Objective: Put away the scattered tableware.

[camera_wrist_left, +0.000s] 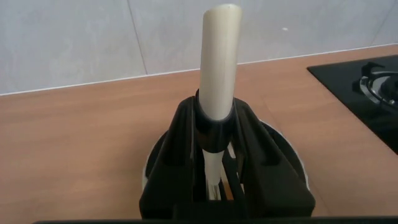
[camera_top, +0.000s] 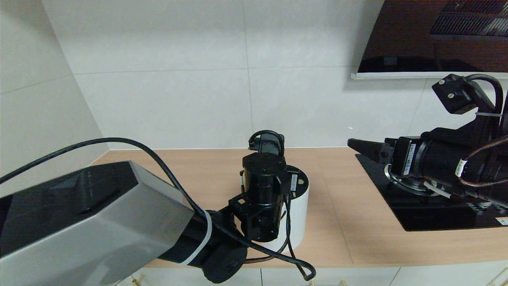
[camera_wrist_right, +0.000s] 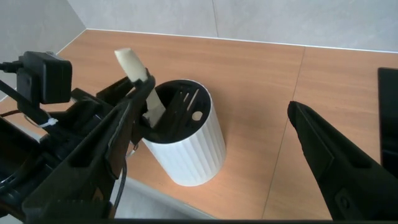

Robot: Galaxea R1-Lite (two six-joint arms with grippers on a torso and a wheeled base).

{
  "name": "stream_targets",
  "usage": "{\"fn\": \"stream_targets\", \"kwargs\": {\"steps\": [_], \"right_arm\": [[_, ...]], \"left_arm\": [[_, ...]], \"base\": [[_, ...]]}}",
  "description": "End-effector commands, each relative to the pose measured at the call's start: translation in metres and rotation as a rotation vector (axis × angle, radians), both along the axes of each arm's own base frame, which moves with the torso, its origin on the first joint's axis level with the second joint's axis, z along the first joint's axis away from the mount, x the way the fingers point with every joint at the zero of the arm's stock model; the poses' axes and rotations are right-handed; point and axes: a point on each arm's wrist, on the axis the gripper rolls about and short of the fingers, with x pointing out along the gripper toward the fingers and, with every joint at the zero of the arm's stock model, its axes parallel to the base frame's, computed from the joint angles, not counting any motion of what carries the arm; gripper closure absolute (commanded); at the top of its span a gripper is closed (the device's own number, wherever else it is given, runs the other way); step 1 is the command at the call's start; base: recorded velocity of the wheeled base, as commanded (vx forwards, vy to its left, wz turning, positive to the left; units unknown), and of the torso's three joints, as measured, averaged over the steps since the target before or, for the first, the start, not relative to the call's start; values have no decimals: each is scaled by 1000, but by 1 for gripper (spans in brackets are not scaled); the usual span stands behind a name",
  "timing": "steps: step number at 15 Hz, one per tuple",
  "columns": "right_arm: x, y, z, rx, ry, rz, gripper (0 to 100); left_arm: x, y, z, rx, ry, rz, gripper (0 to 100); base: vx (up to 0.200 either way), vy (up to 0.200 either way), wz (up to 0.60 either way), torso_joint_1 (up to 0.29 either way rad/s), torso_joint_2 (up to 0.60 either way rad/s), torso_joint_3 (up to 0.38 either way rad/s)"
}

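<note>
You have a matt wood-grain worktop (camera_top: 337,222), a smooth white ribbed holder (camera_wrist_right: 193,155) that looks plastic, and a smooth cream handle (camera_wrist_left: 219,62) with a soft sheen. The left tool (camera_wrist_left: 216,121) is matt black plastic; the hob (camera_top: 428,214) is glossy black glass.

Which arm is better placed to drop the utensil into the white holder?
Left: the left gripper clamps the cream-handled utensil right over the white holder; the right gripper sits away, by the cooktop.

The utensil holder (camera_top: 299,214) stands on the countertop (camera_top: 341,222), near its front edge. Directly above the holder is the left gripper (camera_wrist_left: 214,121), and its utensil (camera_wrist_left: 219,56) goes down into the holder. To the right of the holder lies the cooktop (camera_top: 428,214), with the right gripper (camera_top: 355,145) over its near-left part.
</note>
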Motion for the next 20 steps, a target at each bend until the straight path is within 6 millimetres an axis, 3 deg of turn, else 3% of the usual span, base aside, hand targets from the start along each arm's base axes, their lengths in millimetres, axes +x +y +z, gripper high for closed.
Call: {"fn": "stream_targets", "kwargs": {"steps": [1,8,9,11,12,13,14,17,20], "right_arm": [[0,0,-1,-2,3,0,0],[0,0,-2,-4,5,0,0],[0,0,-2,-4,6,0,0],[0,0,-2,-3,3,-6,0],[0,-1,0,0,-7,-13,0],[1,-8,6,11,-37,-49,0],[0,-18,13,9,-94,-81,0],[-17,-47,21,21,-149,-161,0],[-60,-89,18,44,-217,-294,0]], "left_arm": [[0,0,0,-2,-1,1,0],[-1,1,6,-23,-18,1,0],[-2,2,10,-33,-25,1,0],[-9,16,39,-96,-85,2,0],[-11,26,54,-125,-114,8,0],[-17,53,87,-181,-174,12,0],[-36,85,116,-225,-230,-46,0],[-74,134,143,-243,-294,-139,0],[-103,178,147,-224,-291,-67,0]], "base": [[0,0,0,0,0,0],[0,0,0,0,0,0],[0,0,0,0,0,0],[0,0,0,0,0,0],[0,0,0,0,0,0],[0,0,0,0,0,0],[0,0,0,0,0,0],[0,0,0,0,0,0],[0,0,0,0,0,0]]}}
